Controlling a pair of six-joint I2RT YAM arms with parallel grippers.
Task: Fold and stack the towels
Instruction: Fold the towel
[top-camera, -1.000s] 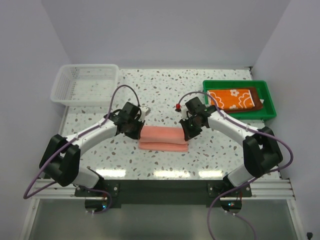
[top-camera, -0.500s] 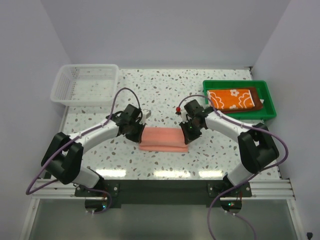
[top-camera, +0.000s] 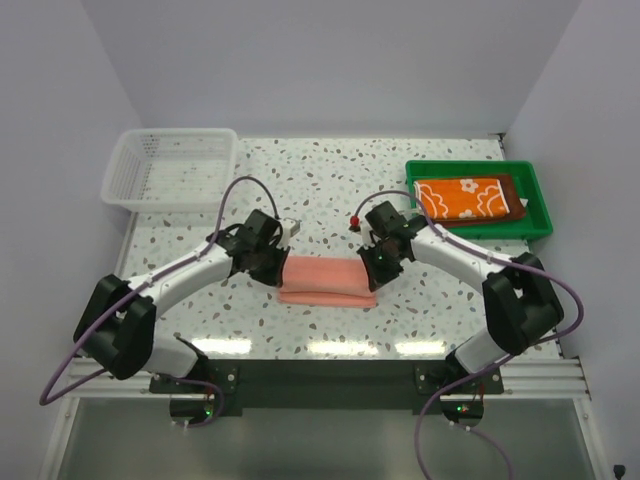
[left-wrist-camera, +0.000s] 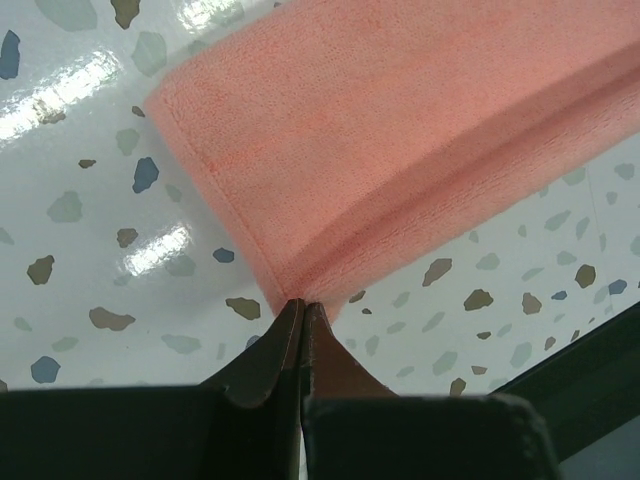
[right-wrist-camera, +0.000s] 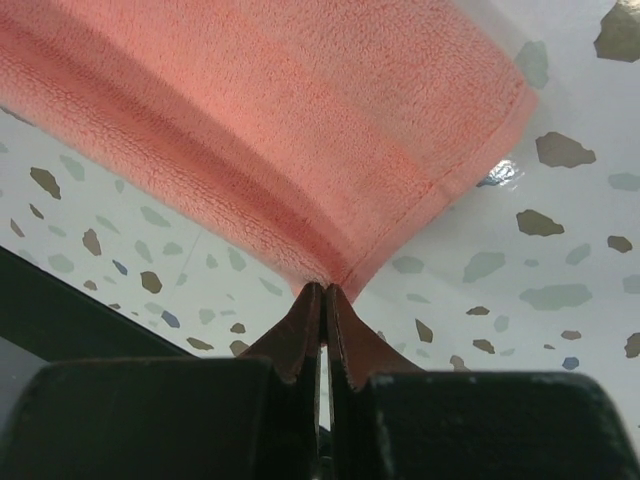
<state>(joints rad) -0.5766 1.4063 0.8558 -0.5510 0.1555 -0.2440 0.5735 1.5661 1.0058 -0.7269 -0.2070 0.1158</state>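
A robotics lab test cell is indicated by plain pale enclosure walls (top-camera: 330, 60), a speckled terrazzo-patterned surface (top-camera: 330, 180) and an aluminium mounting rail (top-camera: 555, 378).

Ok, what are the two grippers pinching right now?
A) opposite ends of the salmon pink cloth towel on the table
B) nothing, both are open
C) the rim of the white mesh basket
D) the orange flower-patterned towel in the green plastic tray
A: each wrist view shows the fingers shut on a corner of the salmon pink cloth towel, the left gripper at one end and the right gripper at the other.
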